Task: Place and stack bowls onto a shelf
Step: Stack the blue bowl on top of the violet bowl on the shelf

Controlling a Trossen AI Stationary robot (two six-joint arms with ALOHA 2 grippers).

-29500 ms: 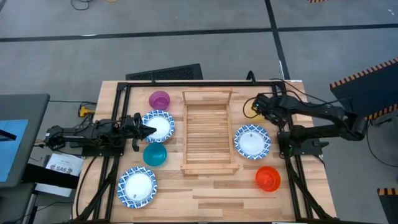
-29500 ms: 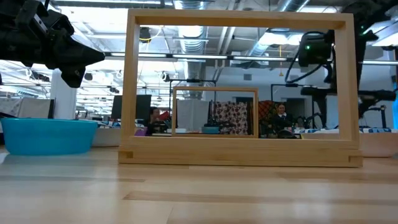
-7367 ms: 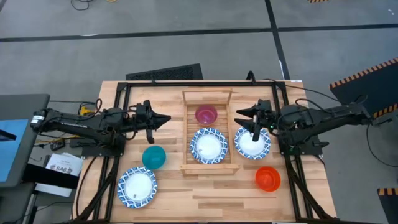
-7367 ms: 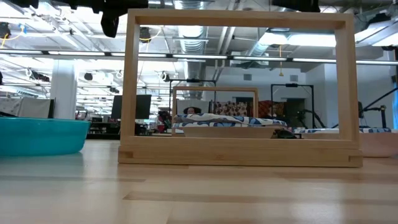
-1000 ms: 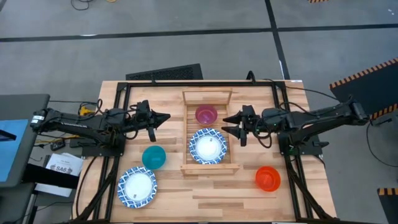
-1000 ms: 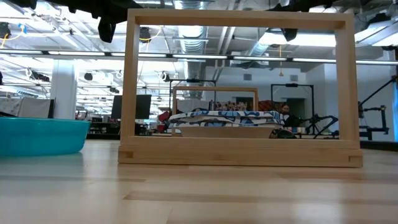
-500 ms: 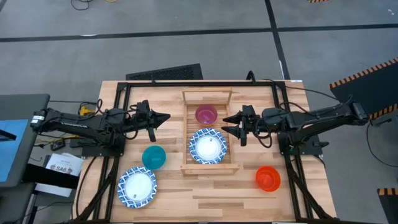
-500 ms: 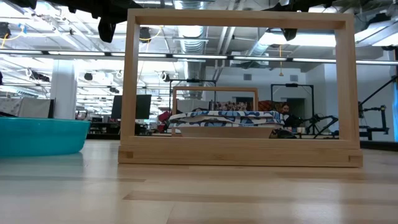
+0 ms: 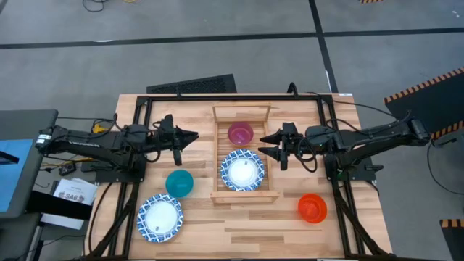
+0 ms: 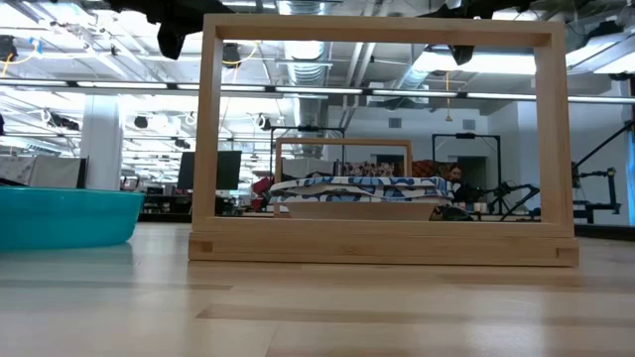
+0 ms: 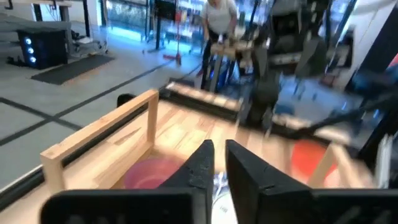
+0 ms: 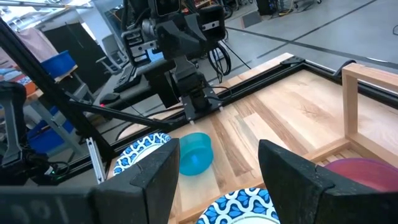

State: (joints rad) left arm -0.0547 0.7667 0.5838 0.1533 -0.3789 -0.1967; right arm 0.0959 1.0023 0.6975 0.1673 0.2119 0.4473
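While two patterned white bowls (image 9: 242,171) sit stacked at the near half of the shelf (image 9: 243,190), the purple bowl (image 9: 240,133) rests on the yellow bowl at its far end. Right gripper (image 9: 269,146) hovers just beside the shelf's right rail, jaws spread and empty. Left gripper (image 9: 190,136) waits off the left rail, jaws nearly closed on nothing. Out on the bench: teal bowl (image 9: 180,182), a third patterned bowl (image 9: 160,217), orange-red bowl (image 9: 312,207). Judgement: stack looks seated; right arm should lift clear of the rail before swinging toward the orange-red bowl, grasping it by the rim.
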